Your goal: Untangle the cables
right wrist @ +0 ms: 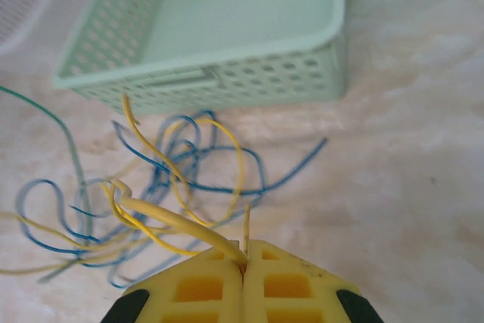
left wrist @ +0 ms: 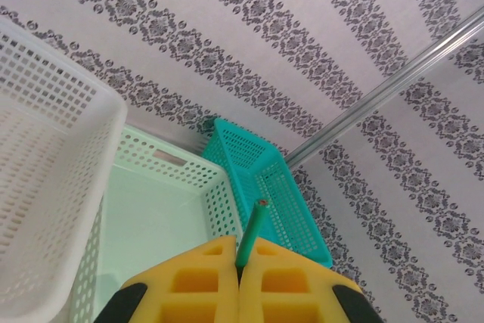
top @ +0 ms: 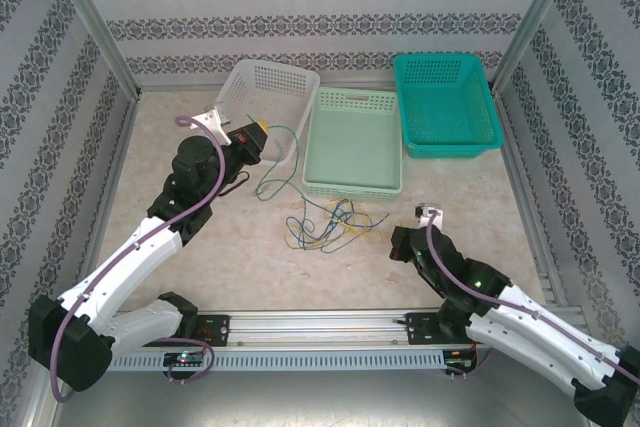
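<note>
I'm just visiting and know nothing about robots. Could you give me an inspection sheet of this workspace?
Surface: pale marbled table, flat.
Job's things: green, blue and yellow cables loosely tangled in front of the pale green basket.
Clutter: white basket and teal basket at the far side.
Grippers: left gripper shut on a green cable; right gripper shut on a yellow cable.
Cables: purple arm cables along both arms.
Surroundings: patterned walls, metal frame posts.
</note>
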Robot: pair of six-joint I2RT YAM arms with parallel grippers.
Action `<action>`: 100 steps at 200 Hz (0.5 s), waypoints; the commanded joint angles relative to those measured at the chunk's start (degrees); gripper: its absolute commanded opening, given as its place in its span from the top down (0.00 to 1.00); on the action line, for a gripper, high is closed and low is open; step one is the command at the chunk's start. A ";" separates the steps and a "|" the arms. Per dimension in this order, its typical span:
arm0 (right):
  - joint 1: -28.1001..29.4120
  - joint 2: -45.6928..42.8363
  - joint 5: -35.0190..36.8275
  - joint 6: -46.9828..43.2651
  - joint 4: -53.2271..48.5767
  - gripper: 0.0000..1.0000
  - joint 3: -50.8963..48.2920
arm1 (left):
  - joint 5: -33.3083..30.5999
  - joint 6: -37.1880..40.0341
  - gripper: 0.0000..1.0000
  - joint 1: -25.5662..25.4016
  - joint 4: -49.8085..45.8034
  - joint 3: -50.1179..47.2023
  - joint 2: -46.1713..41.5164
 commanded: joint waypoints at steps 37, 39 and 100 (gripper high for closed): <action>-1.03 16.63 0.63 -0.90 1.79 0.94 5.85 | 1.78 -3.70 1.00 0.82 2.88 -1.23 -0.72; -1.04 17.16 0.67 -1.07 2.16 0.93 6.12 | 1.86 -3.95 1.00 0.82 2.96 -1.36 -0.66; -1.20 19.20 1.01 -4.96 -0.22 0.17 11.93 | 2.65 -5.24 1.00 0.83 4.32 -2.75 -0.75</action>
